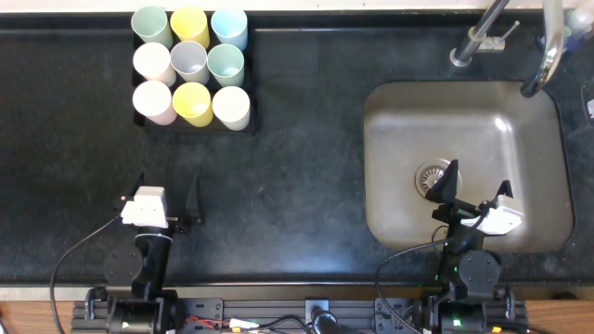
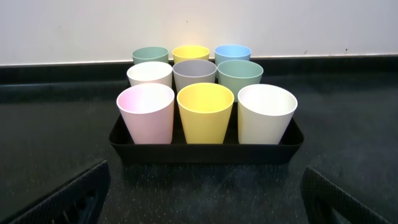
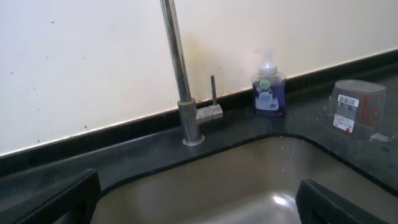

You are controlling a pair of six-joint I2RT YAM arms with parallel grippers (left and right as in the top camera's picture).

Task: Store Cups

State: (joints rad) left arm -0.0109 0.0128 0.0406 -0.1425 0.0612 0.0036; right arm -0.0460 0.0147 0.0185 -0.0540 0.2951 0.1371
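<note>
A black tray (image 1: 249, 119) (image 2: 205, 152) at the back left of the dark counter holds several upright plastic cups in three rows. The front row is a pink cup (image 2: 146, 113), a yellow cup (image 2: 206, 111) and a white cup (image 2: 266, 112). Behind them stand white, grey, green, yellow and blue cups. My left gripper (image 1: 167, 192) (image 2: 202, 199) is open and empty on the counter side nearer the arm bases, a short way from the tray and facing it. My right gripper (image 1: 476, 186) (image 3: 199, 199) hangs open and empty over the steel sink (image 1: 390, 121).
A faucet (image 3: 180, 68) (image 1: 483, 32) rises behind the sink. On the counter behind the sink are a blue soap dispenser (image 3: 268, 90) and a clear plastic container (image 3: 354, 106). Dark counter (image 1: 297, 167) lies between tray and sink.
</note>
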